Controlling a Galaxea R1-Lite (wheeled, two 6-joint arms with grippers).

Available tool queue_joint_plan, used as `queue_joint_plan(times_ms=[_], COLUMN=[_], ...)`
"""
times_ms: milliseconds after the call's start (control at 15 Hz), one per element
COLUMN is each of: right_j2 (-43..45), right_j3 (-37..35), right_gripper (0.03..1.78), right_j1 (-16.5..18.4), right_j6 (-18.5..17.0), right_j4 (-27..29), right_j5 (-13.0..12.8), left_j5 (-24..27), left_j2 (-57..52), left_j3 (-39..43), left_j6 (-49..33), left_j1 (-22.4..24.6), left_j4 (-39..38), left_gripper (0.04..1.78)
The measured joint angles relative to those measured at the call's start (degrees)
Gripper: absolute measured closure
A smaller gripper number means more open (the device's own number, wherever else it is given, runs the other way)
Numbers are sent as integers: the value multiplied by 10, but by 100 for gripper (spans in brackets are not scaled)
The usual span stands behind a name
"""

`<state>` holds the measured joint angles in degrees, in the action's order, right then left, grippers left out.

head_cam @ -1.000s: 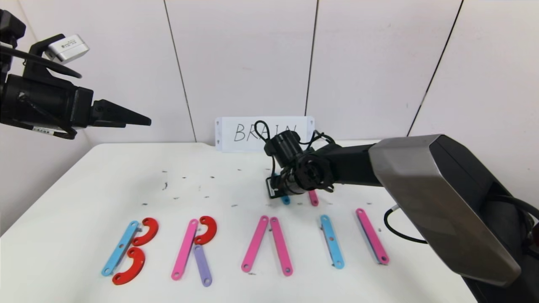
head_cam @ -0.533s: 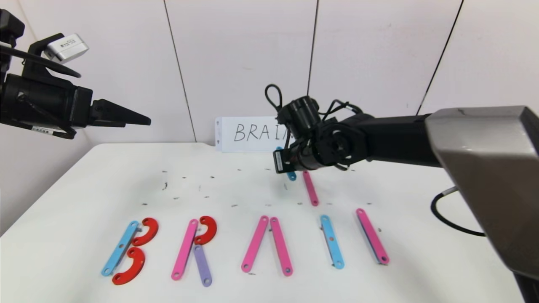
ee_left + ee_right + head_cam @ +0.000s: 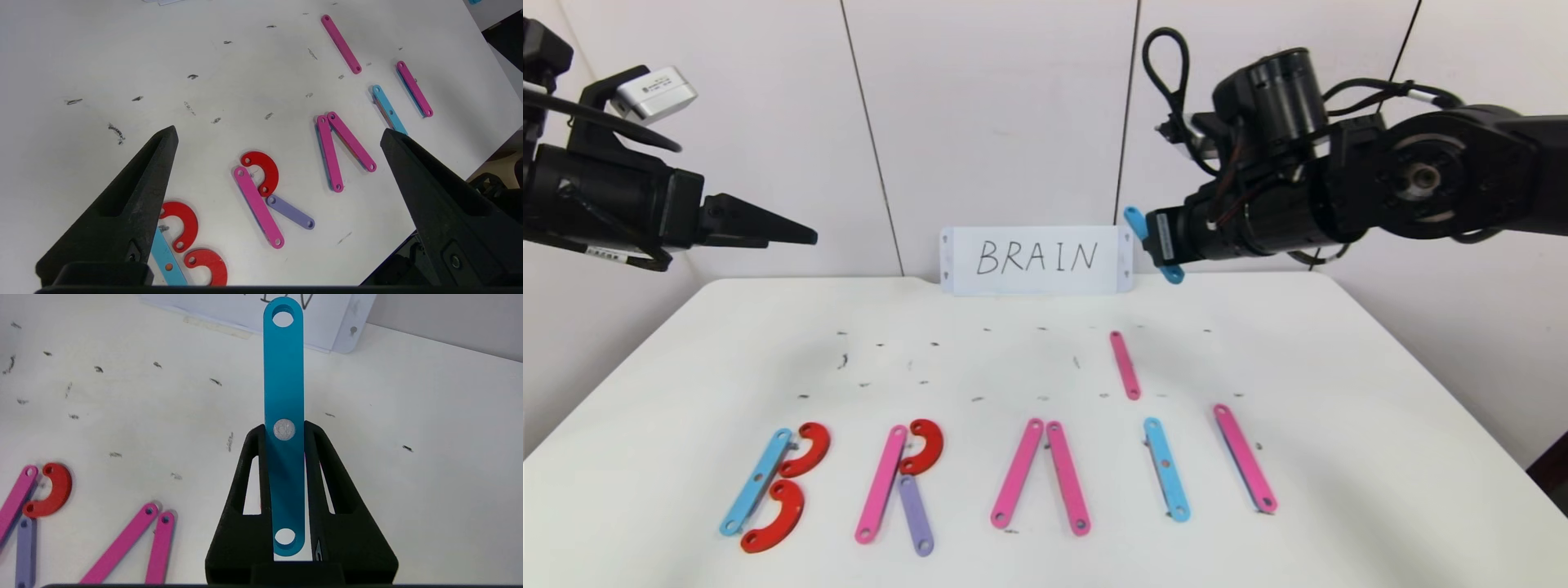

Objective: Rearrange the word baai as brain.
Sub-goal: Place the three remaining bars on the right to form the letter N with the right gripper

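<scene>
The word built of flat plastic pieces lies along the table's front. It has a light-blue bar [image 3: 756, 482] with two red curves [image 3: 805, 449], then a pink bar [image 3: 880, 483] with a red curve and a purple bar [image 3: 916, 514]. After these come two leaning pink bars [image 3: 1041, 476], a light-blue bar [image 3: 1166, 480] and a pink bar [image 3: 1245, 469]. A loose pink bar [image 3: 1125, 365] lies farther back. My right gripper [image 3: 1153, 238] [image 3: 284, 430] hangs high over the back right, shut on a blue bar [image 3: 1134, 219] [image 3: 284, 375]. My left gripper [image 3: 800, 235] [image 3: 278, 134] hovers open at the left.
A white card [image 3: 1036, 259] handwritten BRAIN leans against the wall at the table's back edge. Small dark marks dot the white table [image 3: 947, 359]. The table's right edge shows in the left wrist view, near the outermost pink bar [image 3: 414, 89].
My right arm has risen from the table's middle up and to the right, carrying the blue bar. The card and the loose pink bar now show in full. The left arm has not moved.
</scene>
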<state>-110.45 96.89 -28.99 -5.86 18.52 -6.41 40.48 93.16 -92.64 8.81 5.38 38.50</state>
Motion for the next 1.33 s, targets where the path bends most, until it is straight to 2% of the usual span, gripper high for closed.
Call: queue_joint_plan(times_ms=[133,333,467,800,1067,1333], right_j2=[39,92,114,127,116,93], right_j3=[-52,-135,-191,-318,-375,-396], right_gripper=[154,154,154,154,154,154], right_j1=[29,81,111,160,184,198], right_j6=[40,110,140,205,244,254], right_j4=[-3,-2,-4,-8,-8,-8], right_j5=[29,97,133,167,180,187], left_j5=[0,0,0,-1,-2,-3], left_j2=[0,0,0,2,4,7], left_j3=[1,2,3,5,5,5], left_j6=[0,1,1,1,1,1], left_j1=[-1,-3,-4,-6,-6,-6], left_j4=[0,0,0,0,0,0], left_gripper=[8,8,8,8,8,8])
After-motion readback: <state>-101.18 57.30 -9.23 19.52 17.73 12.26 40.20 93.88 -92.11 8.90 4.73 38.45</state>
